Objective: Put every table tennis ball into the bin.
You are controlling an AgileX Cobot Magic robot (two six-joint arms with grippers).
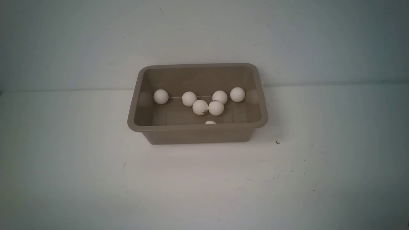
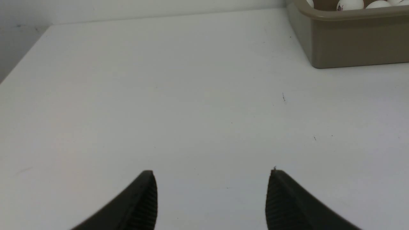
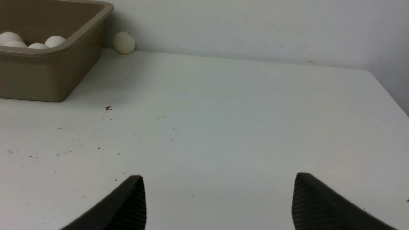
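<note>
The taupe bin stands at the middle of the white table by the back wall. Several white table tennis balls lie on its floor, one half hidden behind the near wall. In the right wrist view another ball rests on the table outside the bin, beside its far right corner against the wall. My left gripper is open over bare table, front left of the bin. My right gripper is open and empty, front right of the bin. Neither arm shows in the front view.
The table is white with small dark specks, one near the bin's front right corner. A pale wall rises right behind the bin. The table's left edge and right edge show in the wrist views.
</note>
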